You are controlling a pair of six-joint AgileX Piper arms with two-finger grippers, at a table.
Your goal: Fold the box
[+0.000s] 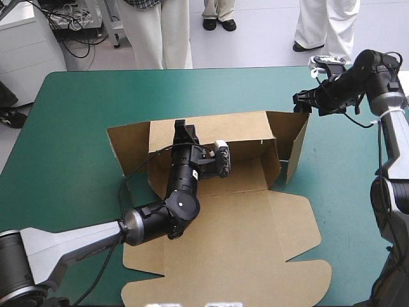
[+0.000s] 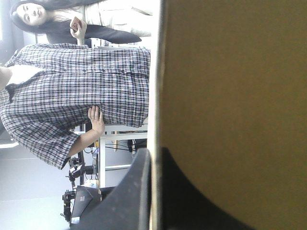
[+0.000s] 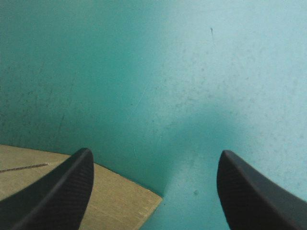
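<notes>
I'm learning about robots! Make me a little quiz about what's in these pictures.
1. True or false: the right gripper is open.
2. Which gripper is pinching the box? A: the left gripper. B: the right gripper. C: neither.
3. Fill in: the box's lid lies ___ on the teal-green cover.
Key: 1 true; 2 A; 3 flat.

Bright, even light; a soft shadow darkens the teal-green cover [image 3: 201, 72] beneath the right end effector [image 3: 156, 152].
</notes>
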